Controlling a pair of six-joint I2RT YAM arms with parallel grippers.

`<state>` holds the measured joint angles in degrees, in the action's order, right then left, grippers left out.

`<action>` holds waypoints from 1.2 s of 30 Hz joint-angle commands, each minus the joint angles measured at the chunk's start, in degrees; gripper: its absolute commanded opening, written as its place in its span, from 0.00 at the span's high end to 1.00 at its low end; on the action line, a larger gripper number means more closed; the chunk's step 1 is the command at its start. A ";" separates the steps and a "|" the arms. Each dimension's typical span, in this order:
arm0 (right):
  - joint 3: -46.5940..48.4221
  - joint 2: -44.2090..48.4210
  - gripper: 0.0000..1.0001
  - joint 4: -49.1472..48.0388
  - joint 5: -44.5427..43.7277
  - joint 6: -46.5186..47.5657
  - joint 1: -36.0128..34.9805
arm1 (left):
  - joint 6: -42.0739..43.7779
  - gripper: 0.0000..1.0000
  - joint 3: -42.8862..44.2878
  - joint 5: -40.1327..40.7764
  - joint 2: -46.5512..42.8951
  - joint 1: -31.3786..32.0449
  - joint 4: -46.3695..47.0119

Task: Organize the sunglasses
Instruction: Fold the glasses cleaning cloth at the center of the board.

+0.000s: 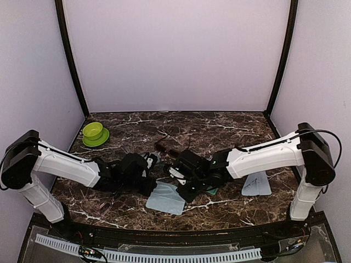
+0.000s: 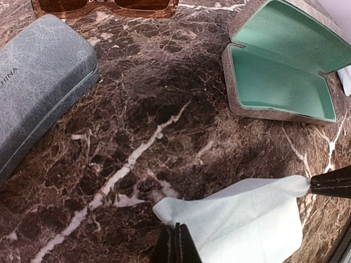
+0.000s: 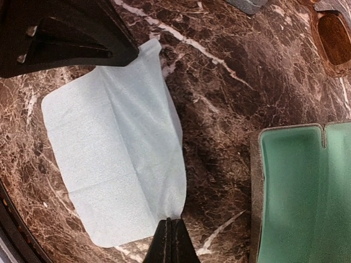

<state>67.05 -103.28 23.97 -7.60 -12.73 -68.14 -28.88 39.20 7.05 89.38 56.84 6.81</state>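
left gripper [image 2: 176, 230]: pinching cloth [image 2: 247, 219] edge, bottom centre | right gripper [image 3: 171, 227]: pinching cloth corner | sunglasses [image 2: 104, 4]: top left

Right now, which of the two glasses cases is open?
The case with the mint-green lining, its lid folded back, on the right in the left wrist view. The blue-grey case is shut.

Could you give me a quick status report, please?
Both shut: left claw and right claw each pinching the blue cloth. Brown sunglasses untouched on the table. Empty open case nearby, nothing blocking it.
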 commanded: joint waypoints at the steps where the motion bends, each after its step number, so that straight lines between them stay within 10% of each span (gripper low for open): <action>1: -0.60 1.94 1.00 -0.72 -0.14 -0.85 -1.71 | 1.14 1.00 -0.25 -0.59 -2.28 0.62 -1.58; 36: -2.81 2.41 1.00 -0.35 -1.11 -3.76 -6.37 | -0.15 0.86 -4.64 1.47 -8.35 4.36 -4.75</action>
<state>64.77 -102.52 24.23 -8.78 -15.03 -73.65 -28.56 35.29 8.16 83.61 60.55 3.16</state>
